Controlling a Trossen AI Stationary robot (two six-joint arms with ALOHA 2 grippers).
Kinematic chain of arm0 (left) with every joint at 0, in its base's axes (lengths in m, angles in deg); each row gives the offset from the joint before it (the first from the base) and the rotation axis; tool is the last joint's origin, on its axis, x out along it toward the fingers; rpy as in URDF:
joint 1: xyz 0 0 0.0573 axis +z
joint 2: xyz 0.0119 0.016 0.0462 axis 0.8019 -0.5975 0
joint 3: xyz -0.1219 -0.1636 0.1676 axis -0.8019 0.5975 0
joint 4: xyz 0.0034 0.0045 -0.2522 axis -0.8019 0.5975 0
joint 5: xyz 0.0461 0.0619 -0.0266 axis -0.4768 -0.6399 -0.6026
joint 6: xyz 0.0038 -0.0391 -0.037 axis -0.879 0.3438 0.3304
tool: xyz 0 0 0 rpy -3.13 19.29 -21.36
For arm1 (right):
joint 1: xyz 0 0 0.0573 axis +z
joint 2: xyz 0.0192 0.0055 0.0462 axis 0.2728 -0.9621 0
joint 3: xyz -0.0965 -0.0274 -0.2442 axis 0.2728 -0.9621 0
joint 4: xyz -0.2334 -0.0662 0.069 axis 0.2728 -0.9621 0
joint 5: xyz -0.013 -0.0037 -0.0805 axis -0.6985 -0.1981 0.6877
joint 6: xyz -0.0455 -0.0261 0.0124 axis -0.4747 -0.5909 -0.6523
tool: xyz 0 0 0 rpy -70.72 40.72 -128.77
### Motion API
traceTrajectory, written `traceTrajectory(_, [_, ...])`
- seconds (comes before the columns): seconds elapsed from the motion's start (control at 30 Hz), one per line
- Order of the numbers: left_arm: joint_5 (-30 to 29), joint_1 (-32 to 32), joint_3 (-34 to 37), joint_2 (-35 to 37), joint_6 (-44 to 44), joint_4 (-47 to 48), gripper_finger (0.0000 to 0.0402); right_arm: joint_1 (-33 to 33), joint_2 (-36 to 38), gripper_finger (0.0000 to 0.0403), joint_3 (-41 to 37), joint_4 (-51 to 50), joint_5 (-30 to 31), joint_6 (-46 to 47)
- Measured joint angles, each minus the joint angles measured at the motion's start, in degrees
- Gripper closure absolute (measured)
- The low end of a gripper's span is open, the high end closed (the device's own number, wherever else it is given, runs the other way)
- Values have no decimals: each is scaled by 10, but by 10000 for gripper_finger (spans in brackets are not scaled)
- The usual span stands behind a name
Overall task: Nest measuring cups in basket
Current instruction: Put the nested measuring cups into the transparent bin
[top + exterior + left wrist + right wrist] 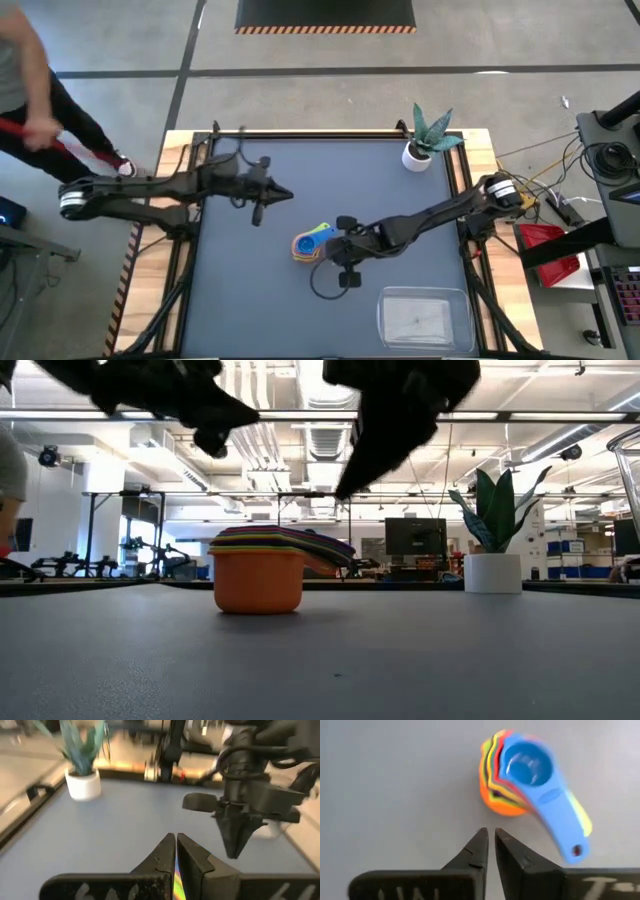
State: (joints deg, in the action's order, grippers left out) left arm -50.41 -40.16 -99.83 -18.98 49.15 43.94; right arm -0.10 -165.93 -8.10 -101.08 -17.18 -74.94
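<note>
the cups (311, 243) sit nested in one stack on the mat, orange cup (258, 579) at the bottom, blue cup (527, 766) on top with its handle sticking out. they're out on the table, well apart from the basket (423, 318) at the near right edge. right gripper (490, 840) hovers just beside the stack, jaws almost pressed together, holding nothing. left gripper (286, 195) hangs farther back over the mat, jaws pressed together, empty. plant pot (417, 155) stands at the far right corner.
</note>
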Motion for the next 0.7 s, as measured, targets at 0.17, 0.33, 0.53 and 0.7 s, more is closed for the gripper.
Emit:
traceTrajectory(0.17, [7,-1,110,64,58,-154,401,-16,50,339,0,2,2,4])
traceTrajectory(0.33, [7,-1,161,101,76,-200,401,-44,87,268,0,1,3,-17])
traceTrajectory(0.53, [8,-1,159,123,65,-204,401,-80,87,174,28,-16,2,-47])
traceTrajectory(0.7, [9,-1,159,132,45,-193,401,-96,62,114,57,-30,1,-71])
